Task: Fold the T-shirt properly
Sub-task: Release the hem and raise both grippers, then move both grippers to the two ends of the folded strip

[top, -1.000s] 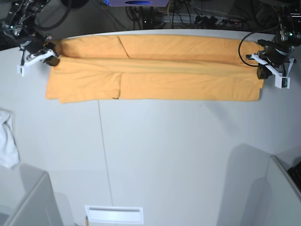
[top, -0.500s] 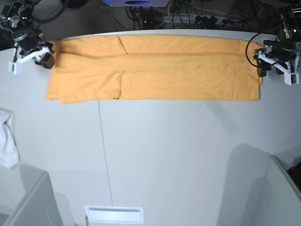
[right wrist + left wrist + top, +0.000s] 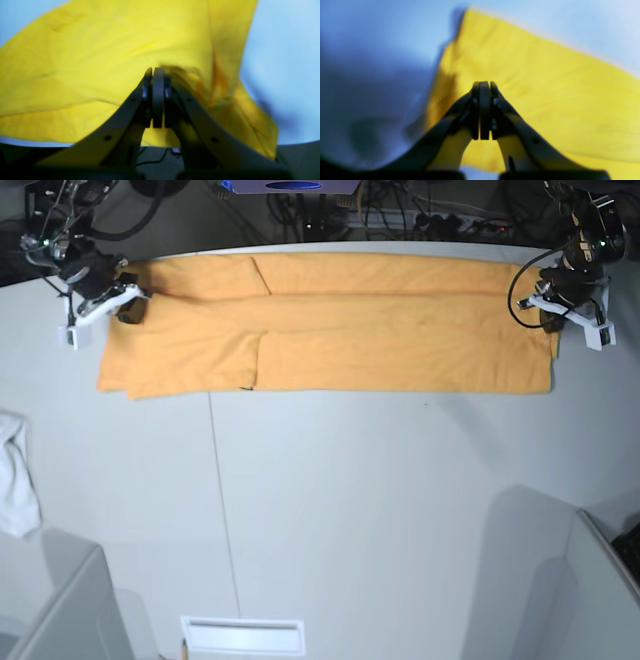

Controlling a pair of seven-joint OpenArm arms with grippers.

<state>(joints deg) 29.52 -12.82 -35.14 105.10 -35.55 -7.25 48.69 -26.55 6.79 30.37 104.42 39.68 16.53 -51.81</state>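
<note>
Lengthwise across the far part of the white table [image 3: 330, 510] lies the T-shirt [image 3: 330, 330], a light-orange band already doubled on itself, with a fold line running along its middle. Each end of the band sits directly beneath a gripper. At the end where the left gripper [image 3: 553, 310] hangs, the wrist view shows the jaws pressed flat together, with cloth spread under and beyond the tips; no fabric is visibly pinched between them, so whether any layer is caught cannot be told. The right gripper [image 3: 125, 308] is likewise closed; just beside its tips a small bunch of fabric rises, touching the right-hand jaw, yet the blur leaves it unclear whether the cloth is actually clamped.

Judged risk: if either closed gripper holds only the top layer, or nothing at all, a lift would raise one end alone and drag the band askew, undoing the straight fold line. Uneven grip depth between the two ends would produce a slanted crease.

Outward from the garment, a small white cloth [image 3: 15, 475] lies well apart from the right gripper, at the table's edge, clear of the fold.
</note>
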